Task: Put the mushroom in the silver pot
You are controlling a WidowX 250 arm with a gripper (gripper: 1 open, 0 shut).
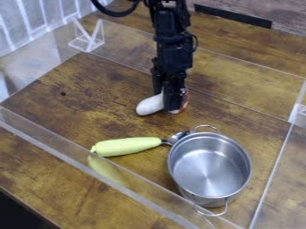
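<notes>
Nearest, the silver pot point(209, 167) stands upright on the table point(74, 100), in front of the claw point(166, 104) and off to the image's right. Left of the pot, the yellow-green vegetable point(125, 146) lies nearer than the claw. The mushroom point(153, 105) lies right at the claw's tips, partly hidden by them; whether they grip it, I cannot tell.

Brown wood-grain tabletop point(72, 97); clear panel point(114, 181) along its near side; pale slatted rack point(34, 13) top left.
</notes>
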